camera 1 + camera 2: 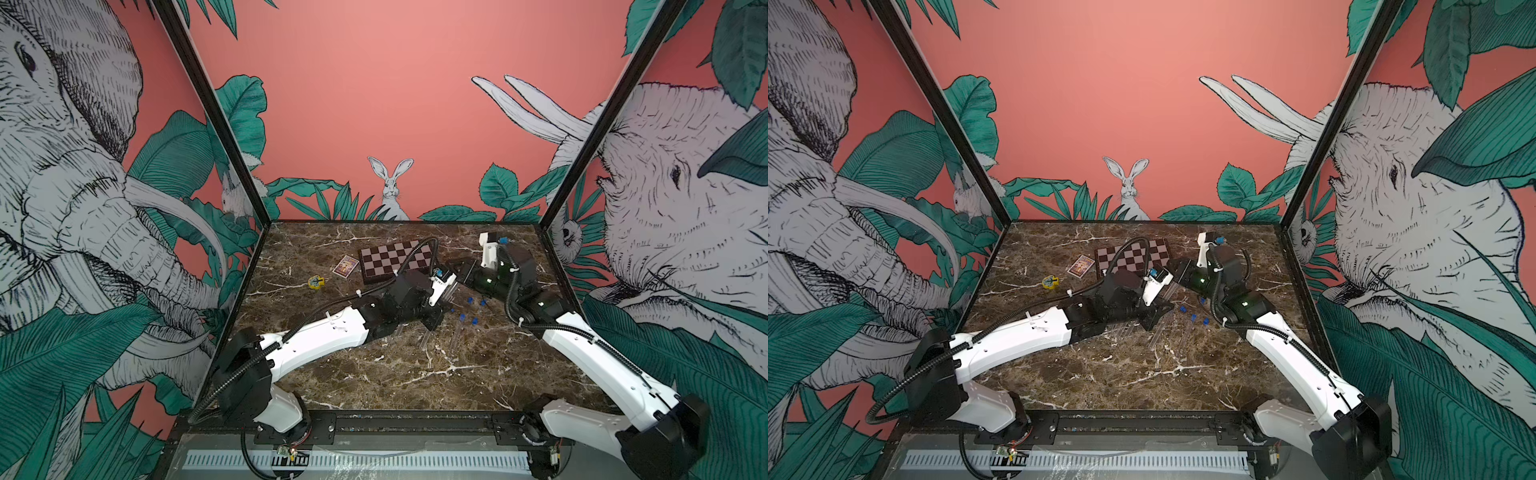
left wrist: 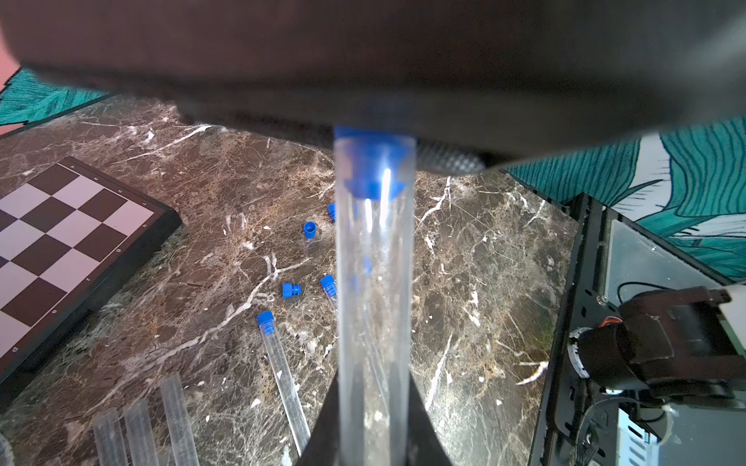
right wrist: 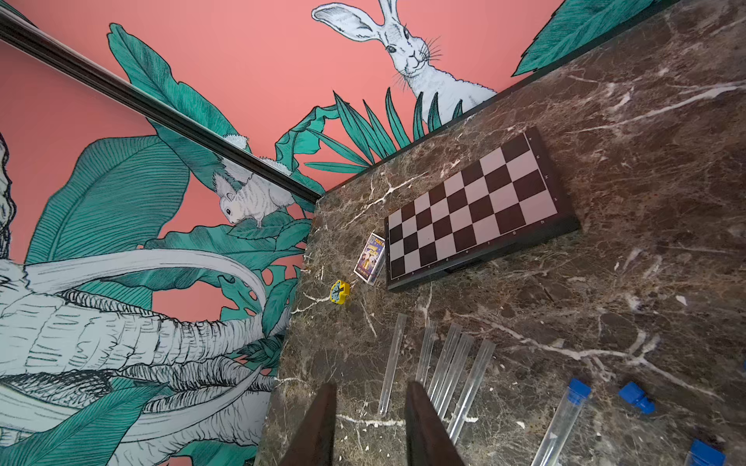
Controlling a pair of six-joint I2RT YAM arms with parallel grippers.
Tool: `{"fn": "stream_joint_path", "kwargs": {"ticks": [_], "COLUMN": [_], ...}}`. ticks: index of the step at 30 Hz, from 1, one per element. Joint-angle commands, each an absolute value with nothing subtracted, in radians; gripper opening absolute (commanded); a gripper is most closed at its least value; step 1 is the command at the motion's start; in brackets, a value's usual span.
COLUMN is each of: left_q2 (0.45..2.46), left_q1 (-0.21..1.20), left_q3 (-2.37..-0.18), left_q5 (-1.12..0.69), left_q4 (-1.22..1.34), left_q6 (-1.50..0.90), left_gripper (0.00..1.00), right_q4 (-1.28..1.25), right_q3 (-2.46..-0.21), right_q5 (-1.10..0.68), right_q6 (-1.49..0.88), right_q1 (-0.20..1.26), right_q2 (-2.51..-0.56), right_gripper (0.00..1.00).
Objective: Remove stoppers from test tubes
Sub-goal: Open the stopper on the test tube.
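The fingers of the left gripper are clamped on a test tube in mid-air; the right gripper's are spread. Light, slick, brittle handling is expected; the blue stopper is best pinched by its rim.

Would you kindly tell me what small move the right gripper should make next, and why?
Probably bring the right gripper onto the blue stopper and close on it. The left gripper is shut on a test tube with that stopper seated in its mouth, while the right gripper's jaws stand apart with nothing between them, so the pull cannot start yet.
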State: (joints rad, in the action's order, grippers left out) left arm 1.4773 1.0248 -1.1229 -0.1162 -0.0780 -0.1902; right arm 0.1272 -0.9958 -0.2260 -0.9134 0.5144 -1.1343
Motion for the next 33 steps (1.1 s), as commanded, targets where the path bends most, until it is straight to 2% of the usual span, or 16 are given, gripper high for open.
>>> {"fn": "stream_joint_path", "kwargs": {"ticks": [1, 9, 16, 28, 33], "left_q2": [1.457, 1.458, 1.454, 1.456, 1.457], "left_q1": [1.031, 1.032, 1.032, 1.034, 1.034], "left_q3": [-1.135, -1.141, -1.149, -1.149, -1.136], "left_q5": [-0.126, -0.124, -0.120, -0.120, -0.107], "left_q4": [-0.074, -0.074, -0.077, -0.078, -0.083], "left_q6": [-0.187, -0.186, -0.181, -0.183, -0.174], "left_gripper": [0.00, 0.00, 0.00, 0.00, 0.00], "right_q4": [0.079, 0.069, 0.064, 0.040, 0.040], "right_q3": [-1.011, -1.000, -0.991, -0.973, -0.972], "right_q5": [-0.237, -0.247, -0.249, -0.258, -0.243], "right_q6": [-0.939, -0.948, -0.952, -0.966, -0.975], "right_q1": [0.511, 0.511, 0.511, 0.511, 0.509], "right_q2": [-1.138, -1.142, -1.144, -1.145, -1.132], "right_gripper": [0.29, 0.22, 0.21, 0.00, 0.00]}}
